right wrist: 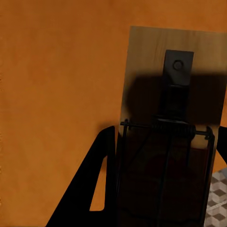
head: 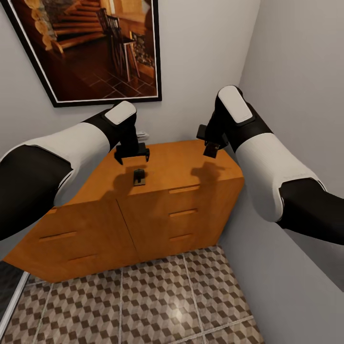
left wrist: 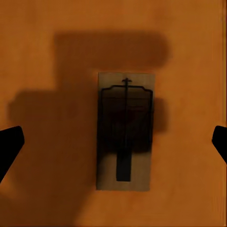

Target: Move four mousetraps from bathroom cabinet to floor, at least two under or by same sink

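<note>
Nearest in the head view: bathroom floor (head: pixel 157 306), cube-pattern brown and beige tiles with light grout lines, a bright glare spot on it. A dark strip sits at the far left edge of the floor; can't tell what it is.

Behind it the cabinet (head: pixel 157 210), orange-brown wood, drawer fronts with flat bar handles, smooth flat top, pushed into the corner between the grey walls.

One mousetrap (head: pixel 139 177) lies flat on the cabinet top near the front edge, left of middle. In the left wrist view this mousetrap (left wrist: pixel 126 130) is a pale wood board with dark wire parts, in shadow, lying on the orange top.

Left gripper (head: pixel 132 155) hangs above that trap, jaws spread wide, nothing between them, not touching it. Left wrist view shows the fingertips (left wrist: pixel 9 144) at either edge, well apart from the board.

Right gripper (head: pixel 211 149) is raised over the right part of the cabinet top, closed on a second mousetrap (right wrist: pixel 171 113), which is off the surface. Right wrist view: fingers (right wrist: pixel 97 189) clamp the board's near end, spring and wire visible.

Farthest: framed picture (head: pixel 91 48) on the back wall, showing a wooden interior.
</note>
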Robot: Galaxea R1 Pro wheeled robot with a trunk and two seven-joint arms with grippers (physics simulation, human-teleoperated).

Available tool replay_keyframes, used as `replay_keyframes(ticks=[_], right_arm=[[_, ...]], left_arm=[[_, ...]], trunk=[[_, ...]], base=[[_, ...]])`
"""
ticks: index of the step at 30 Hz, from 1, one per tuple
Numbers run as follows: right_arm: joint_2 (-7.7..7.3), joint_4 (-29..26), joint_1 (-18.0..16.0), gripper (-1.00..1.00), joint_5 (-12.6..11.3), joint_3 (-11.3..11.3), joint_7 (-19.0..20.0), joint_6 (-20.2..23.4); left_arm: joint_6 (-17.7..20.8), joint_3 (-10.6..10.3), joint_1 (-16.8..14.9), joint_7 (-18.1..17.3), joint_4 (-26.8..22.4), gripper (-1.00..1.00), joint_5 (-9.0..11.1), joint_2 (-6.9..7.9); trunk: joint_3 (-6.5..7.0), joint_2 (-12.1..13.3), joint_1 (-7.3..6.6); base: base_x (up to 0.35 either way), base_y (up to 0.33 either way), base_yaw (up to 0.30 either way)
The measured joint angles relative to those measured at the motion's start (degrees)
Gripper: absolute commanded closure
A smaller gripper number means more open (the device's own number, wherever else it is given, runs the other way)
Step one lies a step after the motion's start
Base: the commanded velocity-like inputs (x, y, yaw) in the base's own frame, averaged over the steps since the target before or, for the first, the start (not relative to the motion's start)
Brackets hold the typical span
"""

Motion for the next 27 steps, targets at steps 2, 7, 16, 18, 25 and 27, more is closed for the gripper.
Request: replay_keyframes(ticks=[2, 7, 16, 18, 25, 27], right_arm=[[0.03, 0.0, 0.0, 1.0, -0.01, 0.0, -0.02, 0.02], [0.09, 0.0, 0.0, 1.0, -0.2, 0.17, -0.08, 0.0], [0.09, 0.08, -0.01, 1.0, -0.23, 0.18, -0.09, 0.02], [0.09, 0.08, 0.0, 1.0, -0.23, 0.2, -0.09, 0.01], [0.09, 0.08, 0.0, 1.0, -0.13, 0.24, -0.08, -0.05], [0.09, 0.08, 0.0, 1.0, -0.12, 0.25, -0.08, -0.05]], left_arm=[[0.02, 0.0, 0.0, -0.65, 0.0, -1.0, -0.03, 0.0], [0.05, -0.05, 0.0, -1.28, 0.0, -1.0, -0.06, 0.0], [-0.03, -0.01, 0.0, -1.04, 0.15, -1.0, -0.03, 0.0], [-0.05, -0.07, 0.0, -0.89, 0.39, -1.0, 0.02, 0.0], [0.0, -0.07, 0.0, -1.09, 1.24, -1.0, 0.07, 0.0], [0.01, -0.07, 0.0, -1.26, 1.28, -1.0, 0.02, 0.0]], trunk=[[0.0, 0.0, 0.0], [0.0, 0.0, 0.0], [0.0, 0.0, 0.0], [0.0, 0.0, 0.0], [0.0, 0.0, 0.0], [0.0, 0.0, 0.0]], base=[[0.0, 0.0, 0.0], [0.0, 0.0, 0.0], [0.005, -0.091, 0.0], [0.012, -0.075, 0.0], [0.003, -0.019, 0.0], [0.0, -0.003, 0.0]])
